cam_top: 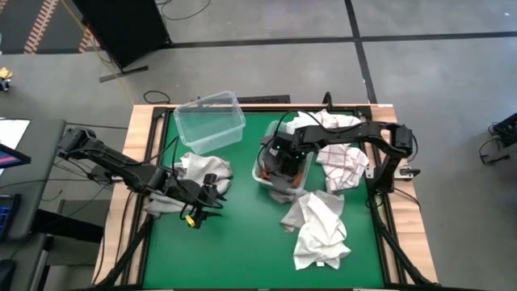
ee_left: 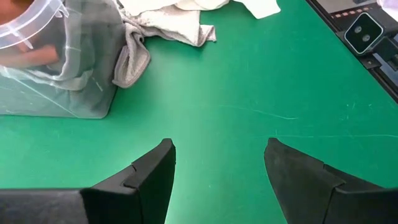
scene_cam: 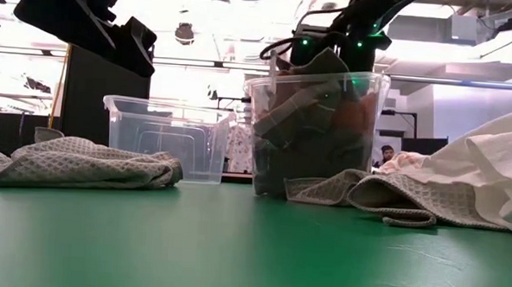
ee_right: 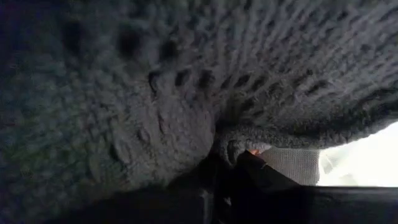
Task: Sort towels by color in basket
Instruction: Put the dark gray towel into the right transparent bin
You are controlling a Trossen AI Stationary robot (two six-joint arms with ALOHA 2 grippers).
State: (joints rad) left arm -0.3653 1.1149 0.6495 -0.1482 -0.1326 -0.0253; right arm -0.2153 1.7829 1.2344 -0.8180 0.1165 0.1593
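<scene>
Right tool (cam_top: pixel 283 166) is sunk among waffle-weave dark grey towels (scene_cam: pixel 304 128) inside a clear plastic bin (scene_cam: pixel 319 133); its wrist view shows knobbly grey cloth pressed against the fingers, and I cannot tell whether it grips any. That bin is packed with grey folds and a rust orange cloth (scene_cam: pixel 357 118). Below the tool's bin, a light grey waffle towel (scene_cam: pixel 358 193) slumps at its base on the green bench (cam_top: pixel 242 242). Beyond lie a crumpled plain white towel (cam_top: pixel 319 230) and a red-checked white towel (cam_top: pixel 343 166). Left tool (ee_left: pixel 217 171) hovers well above the bench, fingers spread, holding nothing, beside another grey towel (cam_top: pixel 202 174). A second clear bin (cam_top: pixel 208 121) stands empty farther off.
</scene>
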